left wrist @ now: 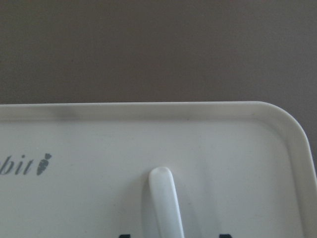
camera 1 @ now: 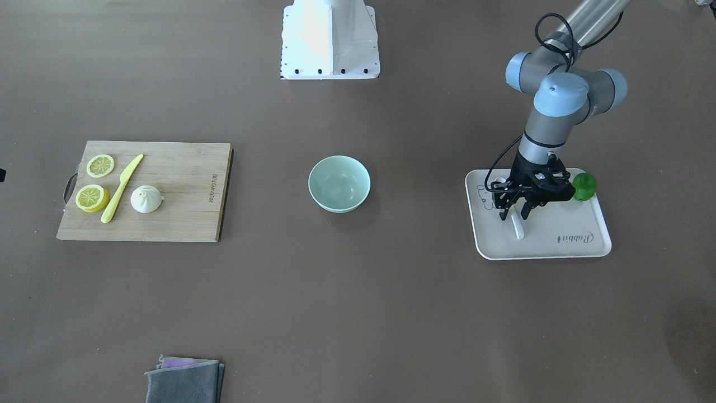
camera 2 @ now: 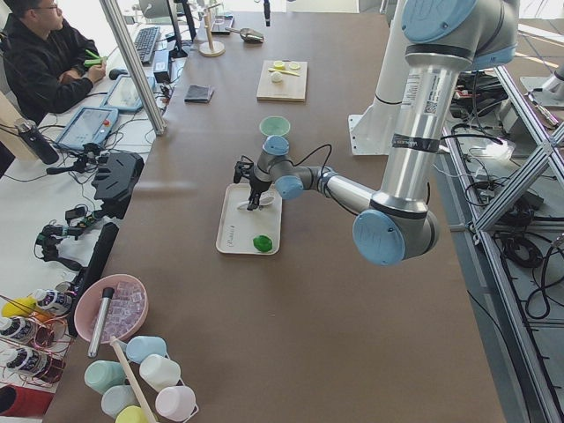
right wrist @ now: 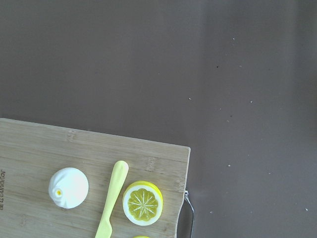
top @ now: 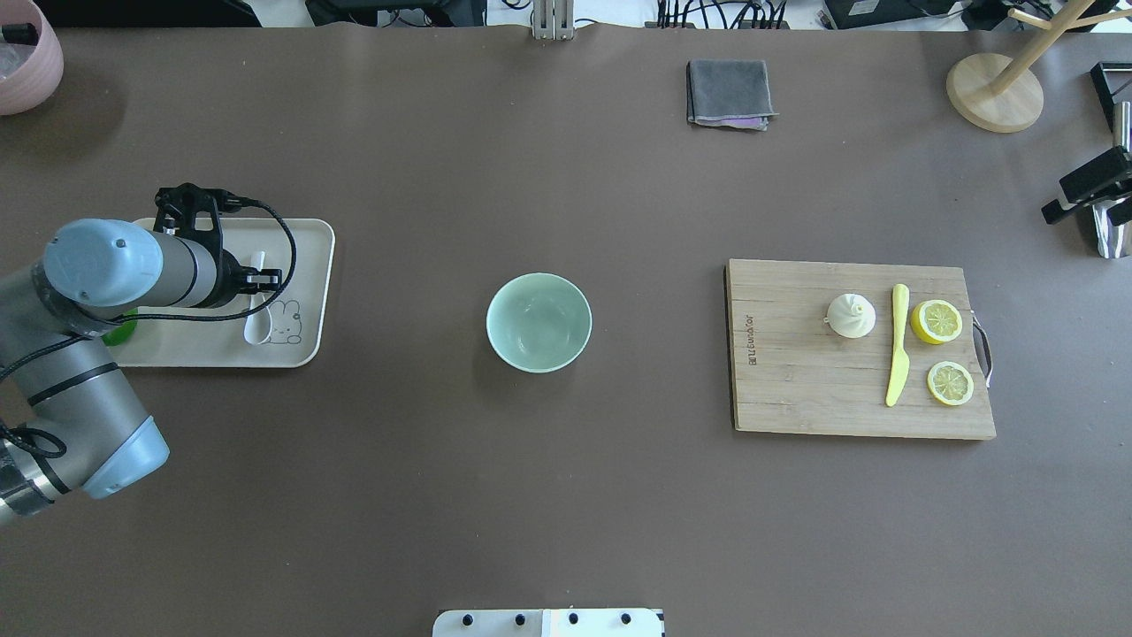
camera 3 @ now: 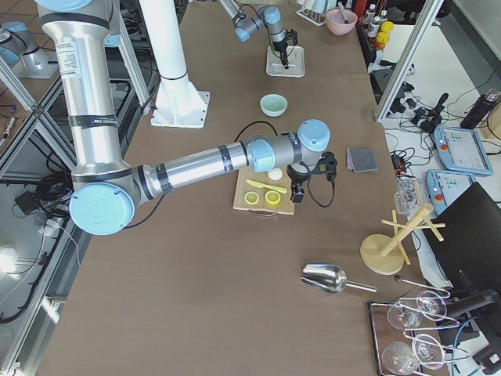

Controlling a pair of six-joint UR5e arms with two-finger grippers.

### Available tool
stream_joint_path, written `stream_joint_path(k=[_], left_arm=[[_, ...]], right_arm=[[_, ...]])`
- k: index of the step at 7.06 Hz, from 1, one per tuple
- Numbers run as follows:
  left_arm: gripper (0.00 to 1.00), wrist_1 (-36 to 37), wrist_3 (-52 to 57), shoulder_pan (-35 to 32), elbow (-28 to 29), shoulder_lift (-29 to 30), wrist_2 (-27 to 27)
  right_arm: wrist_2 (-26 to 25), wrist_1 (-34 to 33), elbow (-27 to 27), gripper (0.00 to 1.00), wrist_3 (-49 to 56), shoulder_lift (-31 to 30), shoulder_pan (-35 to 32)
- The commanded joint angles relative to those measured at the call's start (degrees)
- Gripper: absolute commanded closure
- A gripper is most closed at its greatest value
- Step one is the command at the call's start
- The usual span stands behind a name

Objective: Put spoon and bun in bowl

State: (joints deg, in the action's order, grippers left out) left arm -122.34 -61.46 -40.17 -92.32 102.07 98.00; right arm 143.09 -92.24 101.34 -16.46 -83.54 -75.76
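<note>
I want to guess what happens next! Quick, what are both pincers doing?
Left pincer: open, astride the small glossy white soup spoon, not gripping.
Right pincer: looks open, empty.

spoon (camera 1: 518, 228): white, flat on tray (camera 1: 559, 246) | bun (camera 1: 146, 200): white, pleated, on board (camera 1: 184, 190) | bowl (camera 1: 339, 184): mint, upright, between them

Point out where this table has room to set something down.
Bare table lies between the tray and the bowl, and between the bowl and the board. The board's bowl-side half is free. Crowded: its far end, with bun, knife and lemons; the tray, under the left pincer.
</note>
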Motion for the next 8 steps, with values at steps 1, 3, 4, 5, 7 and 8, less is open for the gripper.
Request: stream_joint_path(k=[1, 3, 4, 5, 7, 8], left_arm=[[1.00, 0.0, 0.2, -0.1, -0.6, -0.1, 0.9], [1.00, 3.1, 0.6, -4.7, -4.9, -0.4, 9.1], [1.00, 7.5, 2.9, -6.7, -7.7, 0.0, 11.0], [1.00, 10.3, 4.7, -8.5, -8.9, 1.1, 11.2], [1.00, 16.2, 4.8, -9.8, -8.8, 6.5, 11.2], [1.00, 17.7, 4.8, -10.5, -8.8, 8.6, 11.3]], right_arm=[[-0.1, 0.0, 1.1, 0.00, -2.5, 0.1, 1.0], [-0.2, 0.0, 1.3, 0.00, -5.4, 1.5, 2.0], [-0.5, 0.0, 1.2, 0.00, -7.6, 3.0, 3.2], [-2.4, 0.0, 1.1, 0.00, -10.8, 4.4, 5.7], [-8.1, 0.0, 1.1, 0.00, -18.3, 6.8, 11.7], [-12.2, 1.7, 1.1, 0.00, -23.5, 7.6, 15.5]])
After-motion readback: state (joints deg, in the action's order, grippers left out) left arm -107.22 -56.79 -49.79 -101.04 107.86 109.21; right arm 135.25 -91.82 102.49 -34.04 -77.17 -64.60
